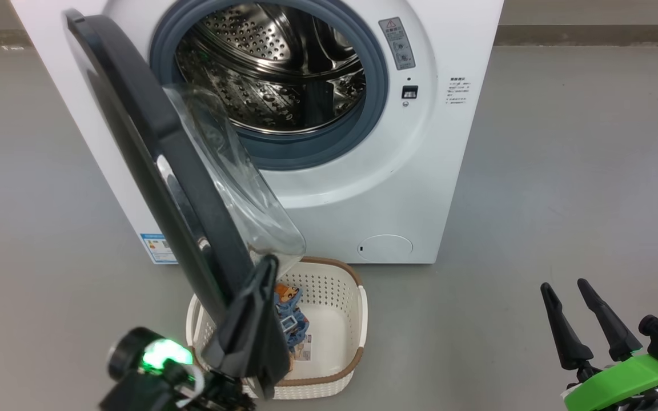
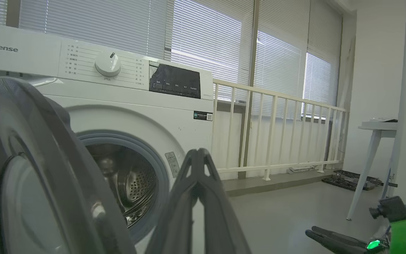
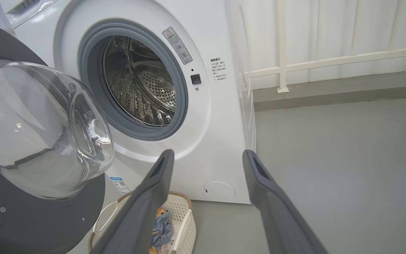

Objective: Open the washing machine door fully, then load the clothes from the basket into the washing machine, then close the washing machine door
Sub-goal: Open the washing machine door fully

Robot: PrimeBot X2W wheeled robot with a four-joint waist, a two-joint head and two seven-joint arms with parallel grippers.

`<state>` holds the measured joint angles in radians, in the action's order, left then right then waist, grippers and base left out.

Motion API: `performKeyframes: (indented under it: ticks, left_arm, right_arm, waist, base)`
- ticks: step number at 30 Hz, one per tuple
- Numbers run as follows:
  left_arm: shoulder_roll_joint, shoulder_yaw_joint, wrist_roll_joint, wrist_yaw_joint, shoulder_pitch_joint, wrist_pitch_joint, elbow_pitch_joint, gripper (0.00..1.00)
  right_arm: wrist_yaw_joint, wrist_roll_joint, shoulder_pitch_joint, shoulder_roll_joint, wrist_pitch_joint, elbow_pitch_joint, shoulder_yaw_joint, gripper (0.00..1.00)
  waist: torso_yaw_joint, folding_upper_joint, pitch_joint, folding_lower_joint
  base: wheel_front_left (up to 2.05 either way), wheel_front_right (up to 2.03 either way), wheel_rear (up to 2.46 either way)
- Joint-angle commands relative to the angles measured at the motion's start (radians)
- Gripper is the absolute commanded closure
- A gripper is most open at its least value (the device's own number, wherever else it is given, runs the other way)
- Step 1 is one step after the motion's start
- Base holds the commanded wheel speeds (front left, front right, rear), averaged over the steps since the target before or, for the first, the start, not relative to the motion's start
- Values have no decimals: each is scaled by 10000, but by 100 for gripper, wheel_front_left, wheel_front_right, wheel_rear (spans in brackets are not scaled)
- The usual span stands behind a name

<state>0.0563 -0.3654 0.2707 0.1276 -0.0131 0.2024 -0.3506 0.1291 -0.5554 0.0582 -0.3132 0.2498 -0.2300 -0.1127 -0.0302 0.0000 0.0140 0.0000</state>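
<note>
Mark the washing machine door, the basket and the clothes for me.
washing machine door [image 1: 146,131], head view, on its glossy black rim.
basket [image 1: 329,288], head view, on the perforated back wall.
clothes [image 1: 293,324], head view, on the blue fabric lying in the basket.

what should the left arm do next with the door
Probably push the washing machine door further left with the shut left gripper: its tip sits by the door's inner side, and the door stands only partly open, hanging over the basket that holds the clothes.
</note>
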Motion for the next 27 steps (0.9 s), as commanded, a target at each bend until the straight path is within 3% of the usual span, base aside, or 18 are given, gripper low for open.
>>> performKeyframes:
  ticks: [1,10,21,27]
  left_arm:
    - [-20,189,185,30,-422,-20,-110,100]
    - [-46,-768,1105,30,-324,-102,1647,100]
    - [-57,-1093,2090,-6,-824,197,3783,100]
    - [-59,-1125,2462,-243,-1119,385,4579,100]
  right_arm:
    - [16,43,44,-143,120,200,-166,0]
    - [16,10,93,-133,120,197,-197,0]
    - [16,30,167,-53,120,168,-254,0]
    - [16,17,164,-32,120,136,-253,0]
  waist:
    - [24,0,-14,0]
    - [221,0,-104,0]
    - [275,0,-203,0]
    - [288,0,-226,0]
  base:
    - [0,0,0]
    - [0,0,0]
    - [0,0,0]
    - [0,0,0]
